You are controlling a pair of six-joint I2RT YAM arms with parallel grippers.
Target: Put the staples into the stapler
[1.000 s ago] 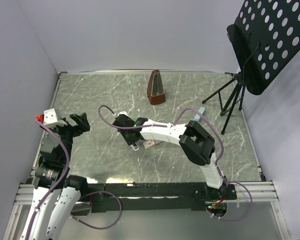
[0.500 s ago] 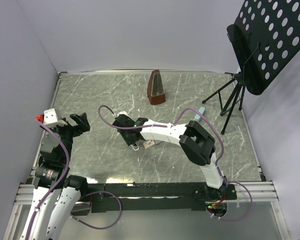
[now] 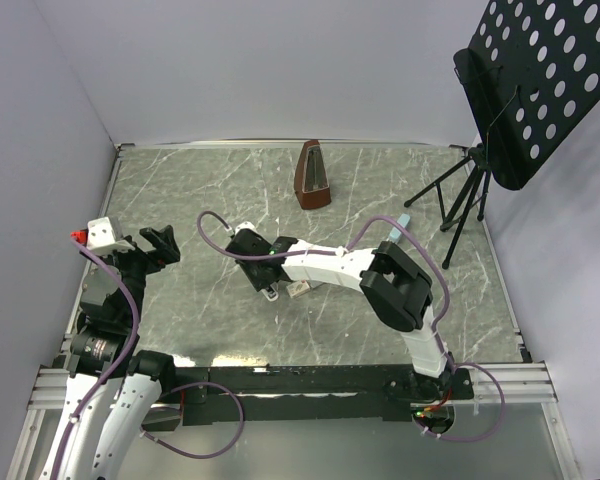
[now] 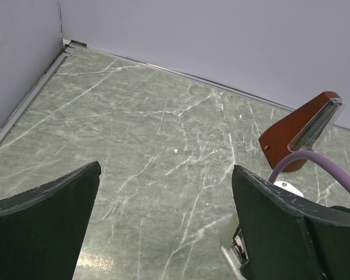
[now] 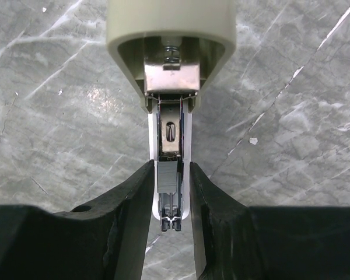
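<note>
The stapler (image 5: 170, 35) lies open at the table's middle, its cream lid swung up and its white magazine channel (image 5: 186, 134) bare. A short grey strip of staples (image 5: 168, 178) sits in that channel. My right gripper (image 5: 170, 169) hovers right over it, open, one finger on each side of the channel and clear of the strip. The top view shows the right gripper (image 3: 260, 275) over the stapler (image 3: 271, 292), with the small cream staples box (image 3: 298, 289) just to the right. My left gripper (image 3: 158, 243) stands wide open at the left, holding nothing (image 4: 163, 216).
A brown wedge-shaped metronome (image 3: 313, 176) stands at the back centre and also shows in the left wrist view (image 4: 297, 131). A black music stand (image 3: 540, 80) on a tripod (image 3: 460, 195) fills the back right. Walls close the left, back and right sides.
My right gripper's jaws have parted a little around the stapler's channel. Both arms otherwise hold still.
</note>
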